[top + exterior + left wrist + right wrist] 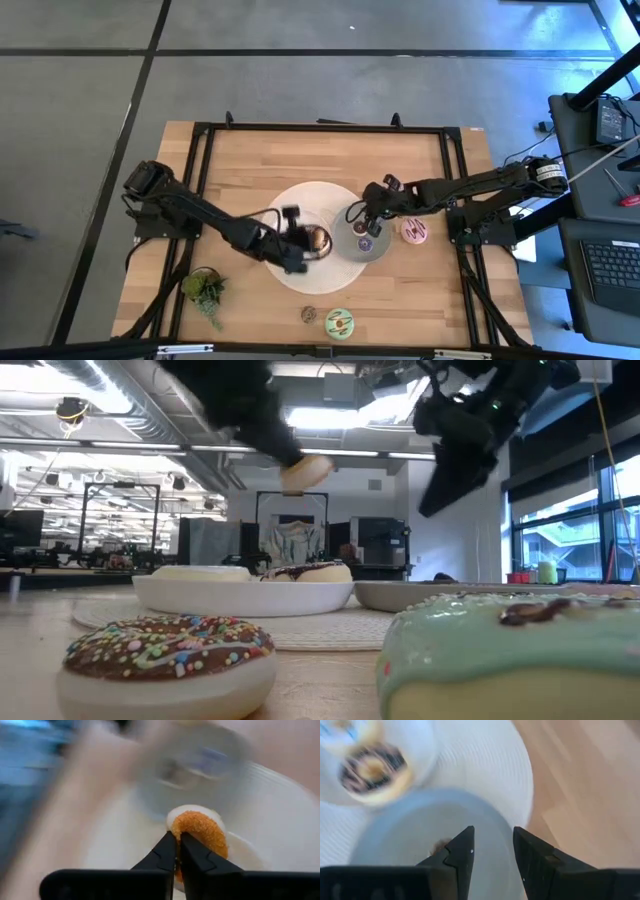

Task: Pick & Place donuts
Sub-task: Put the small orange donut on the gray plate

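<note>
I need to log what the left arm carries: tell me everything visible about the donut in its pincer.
The donut is a small ring with a grainy orange-brown top and a pale cream underside. The left pincer is shut on its rim, holding it in the air above the white dish. Only the fingers touch it; its hole is hidden.

bare wood behind, plant front-left
</note>
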`<act>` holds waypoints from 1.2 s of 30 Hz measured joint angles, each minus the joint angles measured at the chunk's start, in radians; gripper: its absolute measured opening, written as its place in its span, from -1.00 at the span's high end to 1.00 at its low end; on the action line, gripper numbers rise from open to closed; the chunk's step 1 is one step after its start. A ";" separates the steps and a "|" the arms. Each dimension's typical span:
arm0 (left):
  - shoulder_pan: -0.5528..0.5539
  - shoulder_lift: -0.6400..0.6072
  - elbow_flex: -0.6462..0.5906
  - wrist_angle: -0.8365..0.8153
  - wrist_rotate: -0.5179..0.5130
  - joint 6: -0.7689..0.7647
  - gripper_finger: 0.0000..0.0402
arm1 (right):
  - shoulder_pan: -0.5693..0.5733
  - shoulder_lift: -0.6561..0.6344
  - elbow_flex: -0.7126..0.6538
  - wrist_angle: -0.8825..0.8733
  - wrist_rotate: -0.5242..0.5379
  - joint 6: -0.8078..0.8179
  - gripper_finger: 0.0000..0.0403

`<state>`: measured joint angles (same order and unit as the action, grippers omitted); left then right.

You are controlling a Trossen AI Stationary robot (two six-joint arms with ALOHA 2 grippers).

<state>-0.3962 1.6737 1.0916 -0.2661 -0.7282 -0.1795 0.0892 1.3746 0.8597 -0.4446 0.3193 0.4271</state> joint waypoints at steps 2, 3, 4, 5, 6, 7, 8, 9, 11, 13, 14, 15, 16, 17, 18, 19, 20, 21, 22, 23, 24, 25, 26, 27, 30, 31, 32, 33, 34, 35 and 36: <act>0.016 -0.004 0.000 0.061 -0.145 -0.025 0.92 | 0.008 0.000 0.000 0.093 0.007 -0.040 0.32; 0.025 -0.005 0.000 0.092 -0.196 -0.038 0.91 | 0.018 0.000 -0.006 0.163 0.031 -0.068 0.32; 0.033 -0.005 0.000 0.130 -0.233 -0.038 0.90 | 0.032 0.000 -0.015 0.243 0.069 -0.105 0.32; 0.040 -0.005 0.000 0.166 -0.266 -0.032 0.90 | 0.048 0.000 -0.025 0.310 0.114 -0.144 0.32; 0.046 -0.005 0.000 0.201 -0.301 -0.021 0.90 | 0.063 0.000 -0.033 0.372 0.163 -0.183 0.32; 0.050 -0.005 0.000 0.238 -0.343 -0.007 0.90 | 0.079 0.000 -0.042 0.434 0.212 -0.220 0.32; 0.054 -0.004 0.000 0.272 -0.386 0.007 0.91 | 0.094 0.000 -0.051 0.497 0.255 -0.258 0.32; 0.055 -0.004 0.000 0.305 -0.430 0.031 0.93 | 0.109 -0.001 -0.063 0.565 0.290 -0.288 0.32; 0.054 -0.002 0.000 0.357 -0.502 0.090 0.95 | 0.133 -0.001 -0.091 0.687 0.325 -0.344 0.32; 0.054 -0.002 0.000 0.400 -0.513 0.142 0.97 | 0.150 -0.001 -0.114 0.778 0.312 -0.389 0.32; 0.054 -0.002 0.000 0.419 -0.500 0.163 0.97 | 0.157 -0.001 -0.124 0.814 0.300 -0.412 0.32; 0.054 -0.001 0.000 0.436 -0.485 0.181 0.96 | 0.162 -0.001 -0.135 0.845 0.287 -0.432 0.32; 0.054 -0.001 0.000 0.455 -0.472 0.195 0.95 | 0.166 -0.001 -0.146 0.876 0.273 -0.443 0.32; 0.054 -0.001 0.000 0.470 -0.460 0.209 0.94 | 0.166 0.000 -0.156 0.901 0.253 -0.454 0.32; 0.054 -0.001 0.000 0.482 -0.446 0.217 0.93 | 0.165 0.000 -0.164 0.926 0.233 -0.456 0.32; 0.054 -0.001 0.000 0.485 -0.435 0.219 0.93 | 0.165 0.000 -0.169 0.947 0.210 -0.456 0.32; 0.054 -0.001 0.000 0.487 -0.428 0.219 0.93 | 0.165 0.000 -0.171 0.960 0.196 -0.451 0.32; 0.054 -0.001 0.000 0.488 -0.423 0.219 0.93 | 0.165 0.000 -0.171 0.965 0.190 -0.441 0.32; 0.054 -0.001 0.000 0.489 -0.422 0.220 0.94 | 0.165 0.000 -0.171 0.969 0.188 -0.433 0.32; 0.054 -0.001 0.000 0.490 -0.419 0.220 0.94 | 0.165 0.000 -0.171 0.975 0.186 -0.431 0.32; 0.054 -0.001 0.000 0.490 -0.411 0.220 0.95 | 0.165 0.000 -0.171 0.983 0.185 -0.431 0.32; 0.053 -0.001 0.000 0.491 -0.400 0.220 0.95 | 0.165 0.000 -0.172 0.993 0.181 -0.430 0.32; 0.053 -0.001 0.000 0.494 -0.389 0.220 0.95 | 0.165 0.000 -0.172 1.004 0.171 -0.428 0.32; 0.053 -0.001 0.000 0.497 -0.381 0.220 0.95 | 0.165 0.000 -0.171 1.014 0.146 -0.423 0.32; 0.052 -0.001 0.000 0.509 -0.378 0.235 0.94 | 0.164 0.000 -0.172 1.032 0.090 -0.381 0.32; 0.051 -0.001 0.000 0.516 -0.377 0.245 0.94 | 0.164 0.000 -0.172 1.031 0.087 -0.376 0.32; 0.050 -0.001 0.000 0.528 -0.377 0.256 0.94 | 0.164 0.000 -0.171 1.027 0.087 -0.370 0.32; 0.049 0.000 0.000 0.540 -0.377 0.269 0.94 | 0.164 0.000 -0.172 1.024 0.097 -0.356 0.32; 0.046 0.000 -0.001 0.553 -0.379 0.286 0.95 | 0.165 0.000 -0.171 1.021 0.112 -0.347 0.32; 0.043 0.000 -0.001 0.565 -0.381 0.301 0.95 | 0.165 0.000 -0.171 1.015 0.133 -0.335 0.32; 0.040 0.000 -0.001 0.584 -0.378 0.316 0.95 | 0.165 0.000 -0.171 1.007 0.147 -0.329 0.32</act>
<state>-0.3564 1.6737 1.0904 0.3180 -1.1063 0.1366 0.2541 1.3749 0.6884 0.5627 0.4668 0.0983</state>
